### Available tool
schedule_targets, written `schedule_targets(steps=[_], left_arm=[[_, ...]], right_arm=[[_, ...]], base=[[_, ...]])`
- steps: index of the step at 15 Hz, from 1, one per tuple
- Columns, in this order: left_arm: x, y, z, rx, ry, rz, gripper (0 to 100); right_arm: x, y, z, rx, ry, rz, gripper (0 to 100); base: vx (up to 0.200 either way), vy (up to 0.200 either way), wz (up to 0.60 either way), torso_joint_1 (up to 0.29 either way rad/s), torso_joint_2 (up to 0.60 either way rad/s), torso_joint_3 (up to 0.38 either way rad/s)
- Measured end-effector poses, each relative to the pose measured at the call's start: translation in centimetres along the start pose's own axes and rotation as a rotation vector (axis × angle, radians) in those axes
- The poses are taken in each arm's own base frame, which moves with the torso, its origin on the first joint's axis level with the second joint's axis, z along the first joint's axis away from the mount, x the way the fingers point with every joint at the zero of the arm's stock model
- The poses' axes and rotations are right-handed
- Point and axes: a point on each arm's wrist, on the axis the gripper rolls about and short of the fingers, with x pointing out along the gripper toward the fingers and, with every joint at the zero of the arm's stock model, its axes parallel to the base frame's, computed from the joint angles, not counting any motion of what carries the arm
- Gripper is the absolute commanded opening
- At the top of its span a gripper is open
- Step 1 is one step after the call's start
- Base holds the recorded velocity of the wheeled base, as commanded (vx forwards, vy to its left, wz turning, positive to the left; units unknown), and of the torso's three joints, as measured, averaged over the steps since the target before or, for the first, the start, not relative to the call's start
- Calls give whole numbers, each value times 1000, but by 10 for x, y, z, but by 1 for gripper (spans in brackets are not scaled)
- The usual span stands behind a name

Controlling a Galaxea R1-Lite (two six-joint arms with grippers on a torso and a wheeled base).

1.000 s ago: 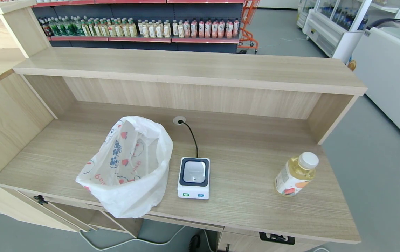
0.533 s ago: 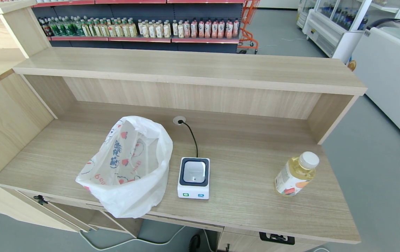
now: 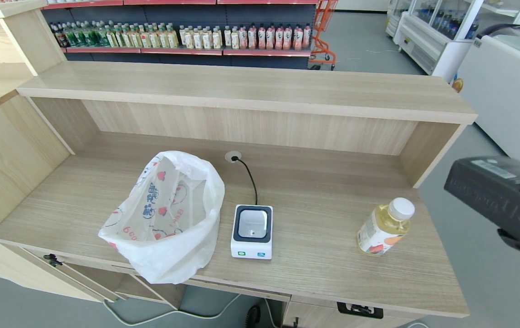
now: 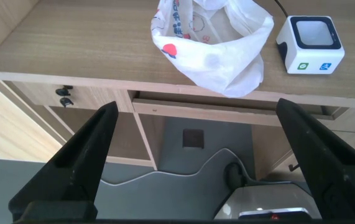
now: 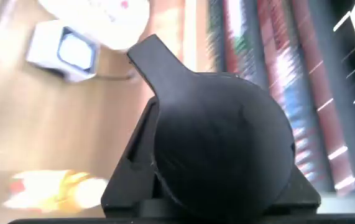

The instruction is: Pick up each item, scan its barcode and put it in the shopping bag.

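A bottle (image 3: 385, 226) of yellow drink with a white cap stands upright near the right end of the wooden counter (image 3: 323, 200). It also shows low and blurred in the right wrist view (image 5: 53, 190). A white shopping bag (image 3: 164, 218) with red and blue print stands open left of centre. Right beside it is the white barcode scanner (image 3: 252, 231) with its dark window facing up. My right gripper (image 5: 214, 137) holds a dark object; its arm (image 3: 501, 198) hangs off the counter's right end, right of the bottle and apart from it. My left gripper (image 4: 196, 168) is open and empty, above and in front of the counter's front edge.
A black cable (image 3: 248, 180) runs from the scanner to a hole in the counter. A raised ledge (image 3: 242, 89) and side walls box in the worktop. Drawers with a key (image 4: 65, 96) sit under the front edge. Store shelves with bottles (image 3: 182, 36) stand behind.
The dark object in my right gripper has come into the head view from the right edge, level with the bottle. Bag, scanner and bottle have not moved.
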Motion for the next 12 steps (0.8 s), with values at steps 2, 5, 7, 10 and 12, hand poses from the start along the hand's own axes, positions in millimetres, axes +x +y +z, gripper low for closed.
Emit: schedule_targets(steps=[2,5,7,10,12], left_arm=[[0,0,0,0,0,0,100],[0,0,0,0,0,0,100],[0,0,0,0,0,0,100],[0,0,0,0,0,0,100],[0,0,0,0,0,0,100]], right_arm=[[-9,10,-6,463,162,117,0],[-17,-11,0,962,175,96,0],[-17,-23,2,1302,132,50,0],[-7,-22,-4,1680,23,-70,0],[2,1,-12,1853,42,-108,0]], base=[[0,0,0,0,0,0],[0,0,0,0,0,0],[0,0,0,0,0,0],[0,0,0,0,0,0],[0,0,0,0,0,0]])
